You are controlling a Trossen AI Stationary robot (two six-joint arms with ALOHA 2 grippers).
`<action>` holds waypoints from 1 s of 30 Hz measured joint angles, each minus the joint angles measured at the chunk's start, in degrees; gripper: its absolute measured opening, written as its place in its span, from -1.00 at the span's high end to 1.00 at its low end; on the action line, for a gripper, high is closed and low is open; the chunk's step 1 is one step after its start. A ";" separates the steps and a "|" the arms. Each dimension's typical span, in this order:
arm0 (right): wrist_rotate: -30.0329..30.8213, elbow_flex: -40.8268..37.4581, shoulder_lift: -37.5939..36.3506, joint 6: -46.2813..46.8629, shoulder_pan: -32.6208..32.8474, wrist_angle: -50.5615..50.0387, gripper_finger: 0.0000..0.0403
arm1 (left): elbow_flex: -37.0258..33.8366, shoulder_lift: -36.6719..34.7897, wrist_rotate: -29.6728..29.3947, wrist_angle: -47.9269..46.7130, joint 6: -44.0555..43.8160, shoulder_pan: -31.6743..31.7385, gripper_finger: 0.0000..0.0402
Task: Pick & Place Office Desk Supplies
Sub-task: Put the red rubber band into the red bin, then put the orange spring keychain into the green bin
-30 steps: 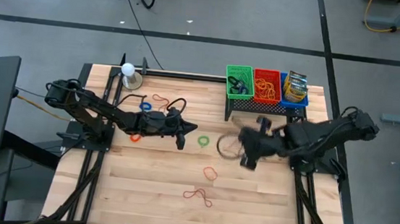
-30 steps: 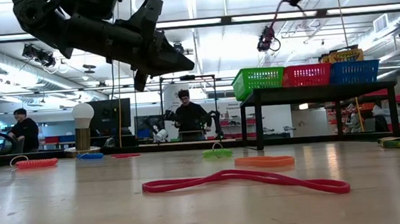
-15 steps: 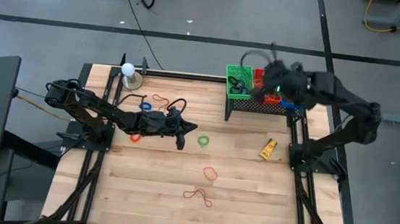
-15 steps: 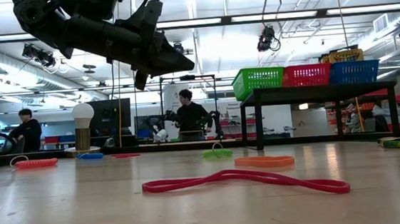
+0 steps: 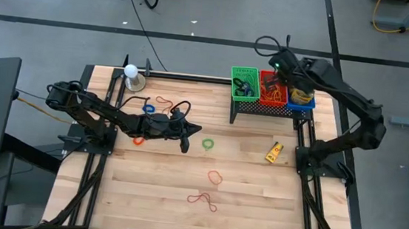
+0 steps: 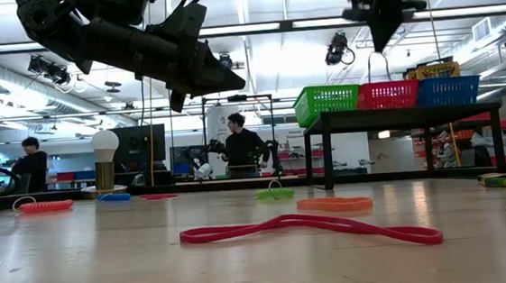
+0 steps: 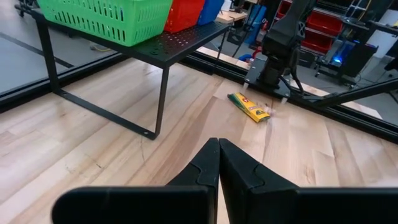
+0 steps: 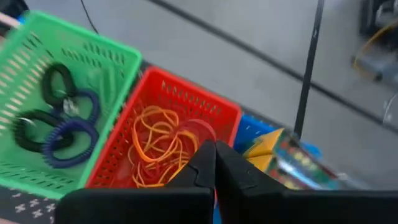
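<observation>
Nearest the low camera, a long red rubber-band loop [image 6: 310, 227] lies twisted and flat on the pale wooden bench [image 5: 257, 193]. Behind it rest a flat orange ring [image 6: 334, 204] and a green ring [image 6: 275, 193], with a red coiled band [image 6: 45, 207] and a blue ring [image 6: 113, 197] off towards the white ball on a round metal base [image 6: 105, 159]. A small yellow bottle-like packet [image 5: 273, 152] lies on its side on the bare wood, near the right arm's mount and well apart from the rings.

The left gripper [image 5: 187, 137] hangs above the middle of the bench, just beside the green ring as seen from above, its fingers [image 7: 239, 172] pressed together with nothing between them.

At the far edge, a black perforated metal stand [image 7: 163, 46] carries three plastic baskets in a row. The green basket [image 8: 65, 99] holds black and blue coiled rings; the red basket [image 8: 163, 140] holds a tangle of orange rubber bands; the blue basket [image 5: 302, 97] holds a yellow crayon box [image 5: 303, 87]. The right gripper [image 5: 273, 63] hovers above the red basket, closed; a thin loop hangs beneath it in the low view, though whether it is pinched cannot be told.

Beyond the bench, a person [image 6: 239, 147] stands in the room.
</observation>
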 joint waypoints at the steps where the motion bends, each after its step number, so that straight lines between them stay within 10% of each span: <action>1: -1.16 -1.58 0.00 -0.09 -1.03 1.15 0.98 | 0.00 0.00 -0.01 0.00 0.03 0.00 0.94; 30: -10.72 -2.63 0.01 -7.31 -5.08 3.59 0.11 | -0.02 0.00 -0.01 -0.02 -4.79 0.11 0.94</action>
